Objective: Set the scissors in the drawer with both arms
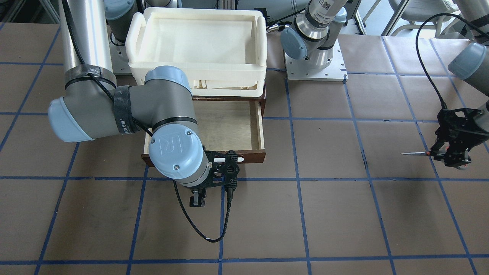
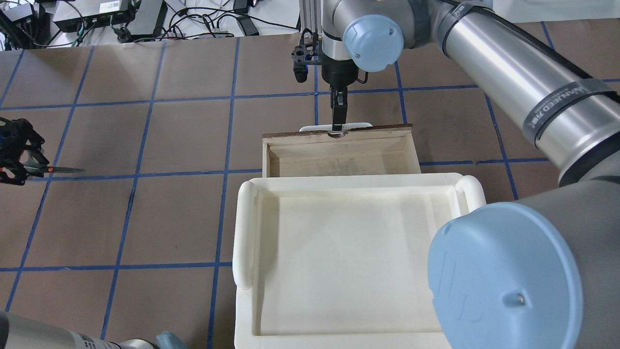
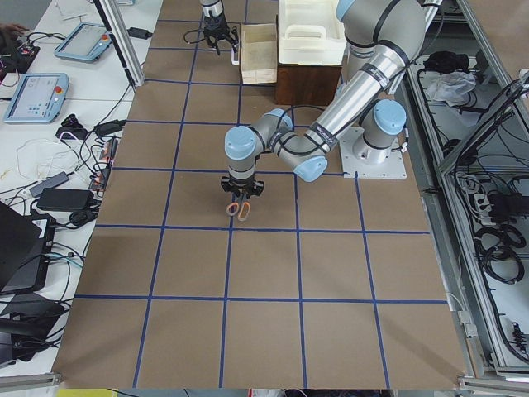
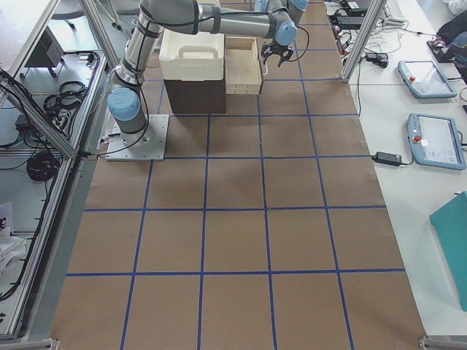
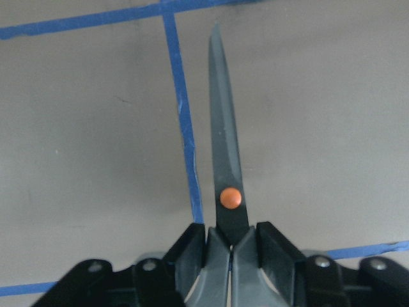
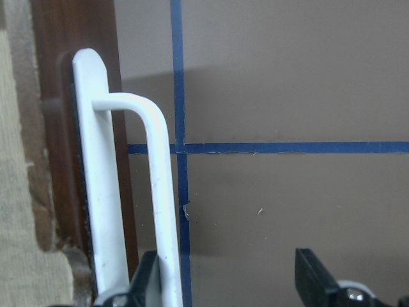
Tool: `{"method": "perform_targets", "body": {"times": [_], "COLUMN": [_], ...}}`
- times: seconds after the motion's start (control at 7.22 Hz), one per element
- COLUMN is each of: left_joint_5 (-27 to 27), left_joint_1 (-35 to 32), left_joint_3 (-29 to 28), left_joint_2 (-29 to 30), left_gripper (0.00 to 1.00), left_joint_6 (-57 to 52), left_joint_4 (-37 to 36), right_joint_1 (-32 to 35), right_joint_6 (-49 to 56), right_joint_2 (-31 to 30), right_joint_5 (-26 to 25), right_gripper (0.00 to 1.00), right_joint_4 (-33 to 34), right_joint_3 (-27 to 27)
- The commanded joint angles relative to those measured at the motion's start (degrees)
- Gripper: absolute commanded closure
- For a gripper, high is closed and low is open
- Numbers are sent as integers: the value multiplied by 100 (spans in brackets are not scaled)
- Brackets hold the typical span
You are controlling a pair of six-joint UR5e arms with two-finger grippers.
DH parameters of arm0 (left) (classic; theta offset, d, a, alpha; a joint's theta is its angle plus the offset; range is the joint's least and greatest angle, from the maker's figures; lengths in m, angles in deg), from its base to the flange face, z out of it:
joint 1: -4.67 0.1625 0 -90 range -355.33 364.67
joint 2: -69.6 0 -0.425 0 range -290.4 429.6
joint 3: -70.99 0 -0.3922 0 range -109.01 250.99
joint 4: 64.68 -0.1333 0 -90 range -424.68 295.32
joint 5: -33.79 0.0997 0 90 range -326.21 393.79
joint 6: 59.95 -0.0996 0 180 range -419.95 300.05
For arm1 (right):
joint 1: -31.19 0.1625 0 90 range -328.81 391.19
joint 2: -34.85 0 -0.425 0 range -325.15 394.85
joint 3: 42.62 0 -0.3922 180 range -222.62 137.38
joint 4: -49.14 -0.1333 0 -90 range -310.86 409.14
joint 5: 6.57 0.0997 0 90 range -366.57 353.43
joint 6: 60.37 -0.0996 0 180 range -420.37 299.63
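My left gripper [image 1: 445,153] is shut on the scissors [image 1: 415,153], far to the side of the drawer. It also shows in the overhead view [image 2: 26,167]. In the left wrist view the fingers [image 5: 192,249] clamp just behind the orange pivot, and the dark blades [image 5: 223,141] point out over the brown table. The dark brown drawer [image 1: 260,130] stands pulled open, its pale interior [image 2: 339,162] empty. My right gripper [image 2: 337,123] is open at the drawer's white bar handle [image 6: 160,192], with one finger [image 6: 146,281] beside the bar.
A cream-white plastic tray [image 2: 247,228] sits on top of the cabinet above the drawer. The right arm's elbow [image 1: 168,114] hangs over part of the drawer in the front view. Blue tape lines grid the brown table.
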Motion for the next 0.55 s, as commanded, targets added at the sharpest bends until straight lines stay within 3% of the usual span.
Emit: {"method": "perform_targets", "body": {"times": [0.0,0.42], "left_joint_5": [37,71], "left_joint_1": [-364,-996], "left_joint_3": [-544,-704], "left_joint_2": [-168,-572], "left_gripper": [99,99], "left_joint_6": [541,1447], "left_joint_4": [775,1383], "right_joint_1": [-40,-40], "right_joint_6": [-12,-65], "right_joint_2": [79,228], "right_joint_5": [11,11], "right_gripper": [24,23], "right_joint_4": [2,81], "right_joint_3": [-135,-302]}}
